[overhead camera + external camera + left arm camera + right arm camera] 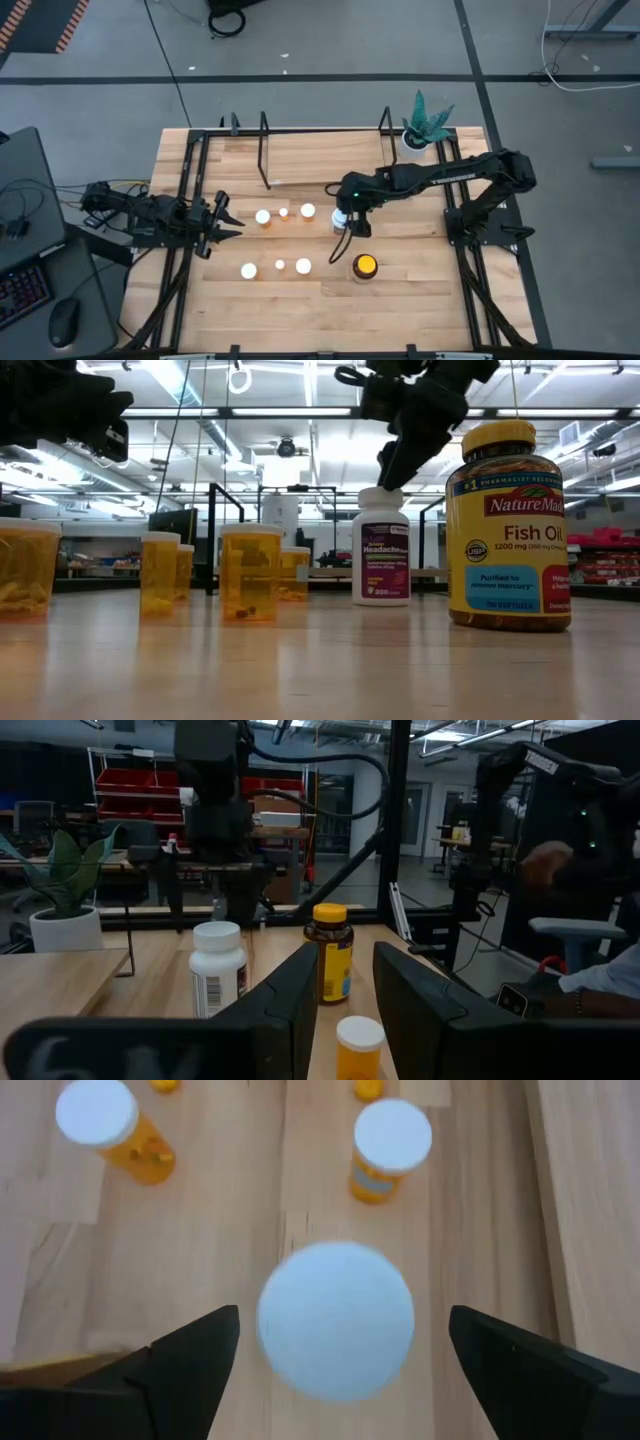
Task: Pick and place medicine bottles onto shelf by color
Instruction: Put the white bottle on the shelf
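A white bottle (pixel 340 217) stands upright on its base mid-table. My right gripper (pixel 349 229) hovers open just above it; in the right wrist view (pixel 342 1325) the fingers stand wide on either side of its white cap (pixel 335 1320) without touching. A dark amber bottle with a yellow lid (pixel 365 267) stands near it. Six small orange bottles with white caps stand in two rows (pixel 284 212) (pixel 280 265). The shelf (pixel 300 160) stands at the far side. My left gripper (pixel 231 220) waits part open at the table's left.
A white pot with a green plant (pixel 424 128) stands at the far right corner. Black frame rails run along the table's left (pixel 185 200) and right (pixel 455 200) sides. Bare wood lies along the near edge (pixel 330 320).
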Robot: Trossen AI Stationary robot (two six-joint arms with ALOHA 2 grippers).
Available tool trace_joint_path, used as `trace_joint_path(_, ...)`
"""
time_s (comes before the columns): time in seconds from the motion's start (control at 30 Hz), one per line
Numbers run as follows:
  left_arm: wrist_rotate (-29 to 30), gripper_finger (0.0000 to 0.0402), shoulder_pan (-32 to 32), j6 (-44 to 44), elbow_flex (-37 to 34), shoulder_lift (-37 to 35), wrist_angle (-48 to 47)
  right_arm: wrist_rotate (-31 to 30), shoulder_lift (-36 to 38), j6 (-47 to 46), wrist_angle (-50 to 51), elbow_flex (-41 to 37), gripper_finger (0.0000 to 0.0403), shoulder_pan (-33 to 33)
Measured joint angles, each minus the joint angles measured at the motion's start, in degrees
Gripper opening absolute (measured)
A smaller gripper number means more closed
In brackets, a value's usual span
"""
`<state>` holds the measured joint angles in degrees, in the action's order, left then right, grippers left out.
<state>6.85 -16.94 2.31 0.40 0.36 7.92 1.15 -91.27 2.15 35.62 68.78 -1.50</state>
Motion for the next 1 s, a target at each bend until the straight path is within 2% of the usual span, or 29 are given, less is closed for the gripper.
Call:
trace_joint_path(0.33, 0.00, 0.0107, 0.01, 0.02, -0.02, 0.00, 0.00, 1.70, -6.59, 2.88, 0.52, 2.36, 0.0371, -0.22)
trace_joint_path(0.53, -0.02, 0.0107, 0.01, 0.00, -0.01, -0.01, 0.00, 3.04, -9.00, 2.97, 1.22, 2.38, 0.0349, -1.70)
trace_joint_path(0.77, -0.01, 0.0107, 0.01, 0.00, -0.02, -0.01, 0.00, 3.61, -8.58, 2.99, 1.28, 2.38, 0.0316, -2.83)
trace_joint_path(1.0, -0.01, 0.0107, 0.01, 0.01, 0.00, -0.02, -0.02, 3.33, -5.19, 4.01, 1.72, 2.38, 0.0321, -4.80)
